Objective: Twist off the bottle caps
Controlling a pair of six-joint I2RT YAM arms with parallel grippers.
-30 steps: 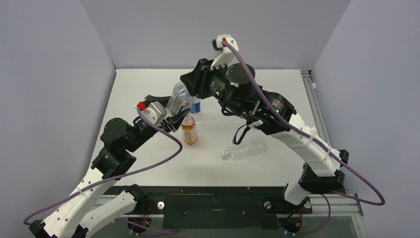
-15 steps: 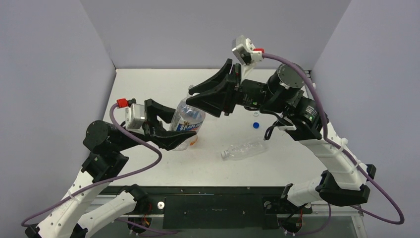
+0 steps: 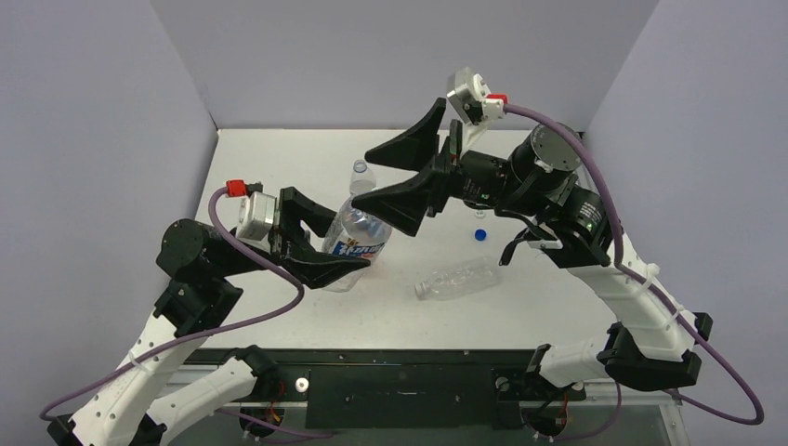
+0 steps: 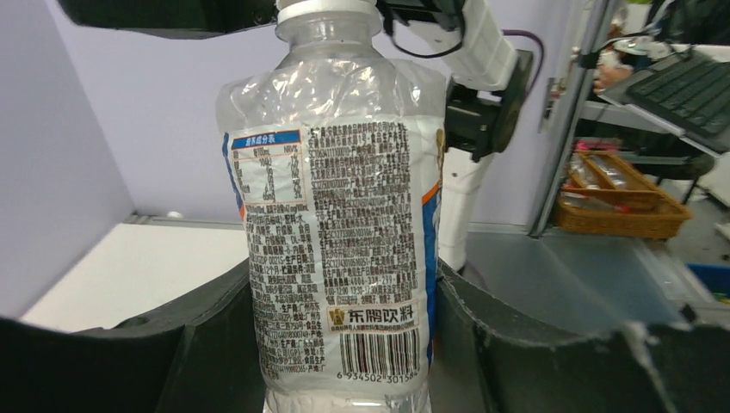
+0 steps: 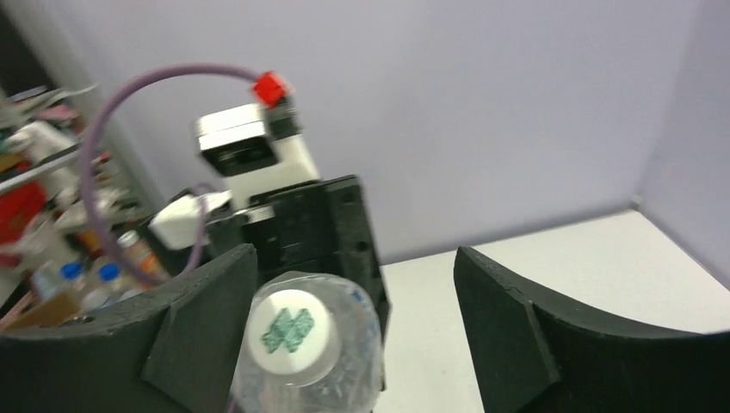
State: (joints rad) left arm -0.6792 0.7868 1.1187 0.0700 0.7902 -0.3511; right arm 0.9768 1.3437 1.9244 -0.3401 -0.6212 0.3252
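Our left gripper is clamped on the body of the clear plastic bottle with the blue-and-white label, which stands nearly upright above the white table. Its round white screw cap is on the neck, between the widely spread jaws of our right gripper. We cannot tell if either finger touches it. A small blue cap lies near a plain clear bottle that is on its side.
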